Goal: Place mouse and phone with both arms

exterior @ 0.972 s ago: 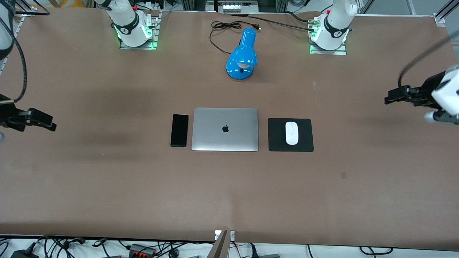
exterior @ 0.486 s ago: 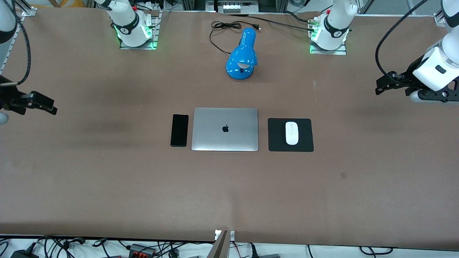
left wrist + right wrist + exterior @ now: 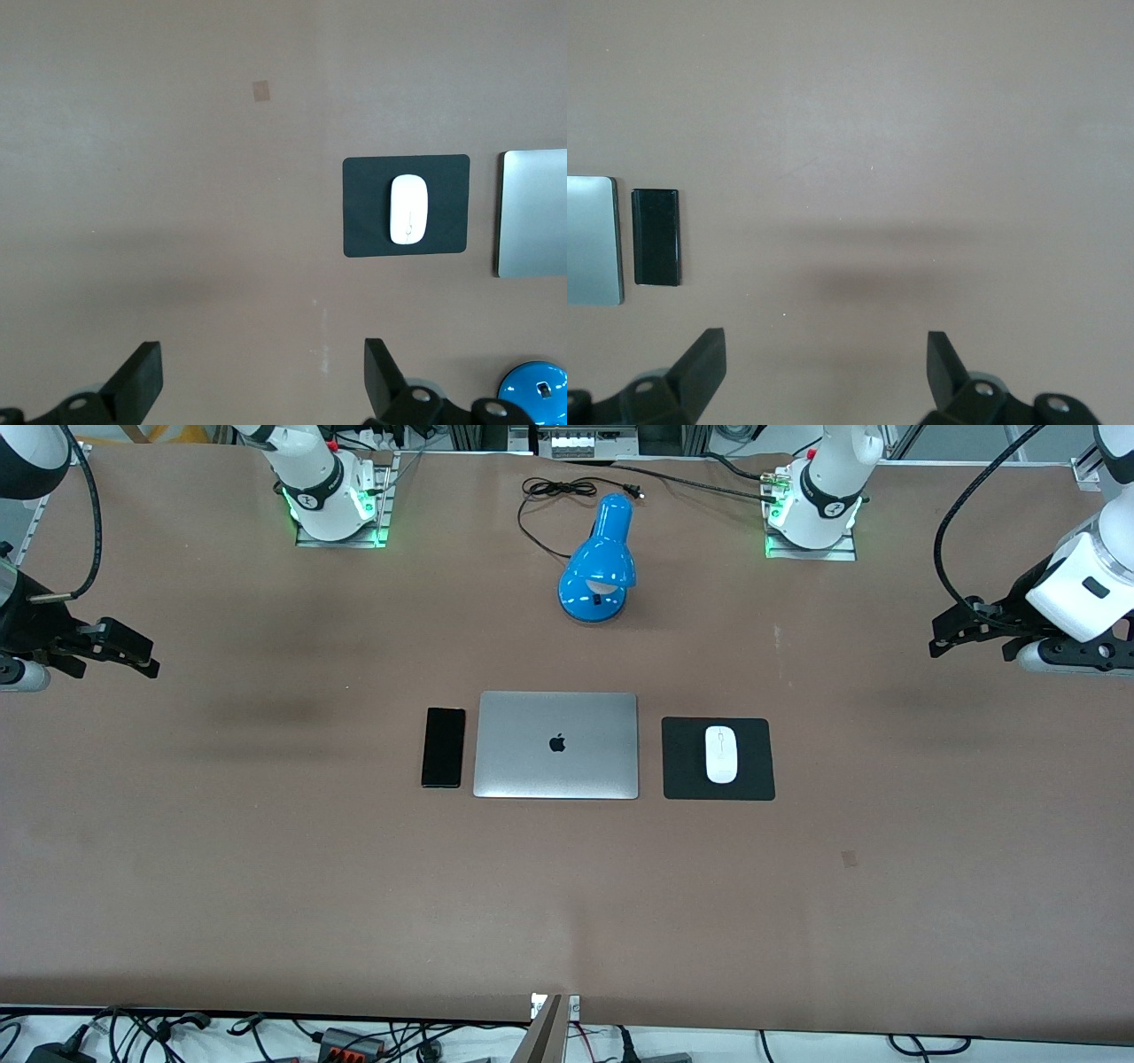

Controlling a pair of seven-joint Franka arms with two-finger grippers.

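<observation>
The white mouse [image 3: 721, 754] lies on a black mouse pad [image 3: 682, 760] beside a closed silver laptop [image 3: 556, 745], toward the left arm's end of the table. It also shows in the left wrist view [image 3: 408, 208]. The black phone [image 3: 443, 747] lies flat on the table at the laptop's side toward the right arm's end, also in the right wrist view [image 3: 656, 236]. My left gripper [image 3: 955, 629] is open and empty, up in the air over bare table at its end. My right gripper [image 3: 131, 654] is open and empty over bare table at its end.
A blue desk lamp [image 3: 602, 567] with a black cord [image 3: 545, 491] stands between the arm bases, farther from the front camera than the laptop. A small patch [image 3: 850, 858] marks the brown table [image 3: 354, 886].
Both arms have shifted slightly in from their own ends of the table, grippers open and empty throughout. Mouse, phone and laptop have not moved.
</observation>
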